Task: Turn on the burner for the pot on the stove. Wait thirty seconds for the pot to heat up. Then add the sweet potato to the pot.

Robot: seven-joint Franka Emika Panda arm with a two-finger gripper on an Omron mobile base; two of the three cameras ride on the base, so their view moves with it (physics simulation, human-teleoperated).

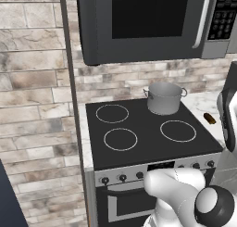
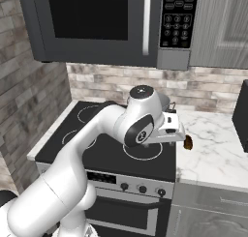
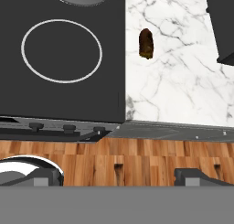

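End effector (image 3: 148,173) spread apart, empty. Small oblong brown sweet potato (image 3: 146,43) ahead on white marble worktop (image 3: 183,81). Risk: rolling away under an off-centre pinch.

**Colours and patterns noted**

Stove (image 1: 148,138): flat black glass top, thin white rings; steel-grey front, small black knobs (image 1: 122,177). Pot (image 1: 164,97): grey brushed metal. Sweet potato (image 3: 146,43): dark brown, orange tinge at one end. Counter (image 3: 178,81): white marble, grey veining. Wall (image 1: 32,82): beige-grey mottled stone brick. Microwave (image 1: 148,22): dark grey, black window. Floor (image 3: 137,159): orange-brown wood planks.
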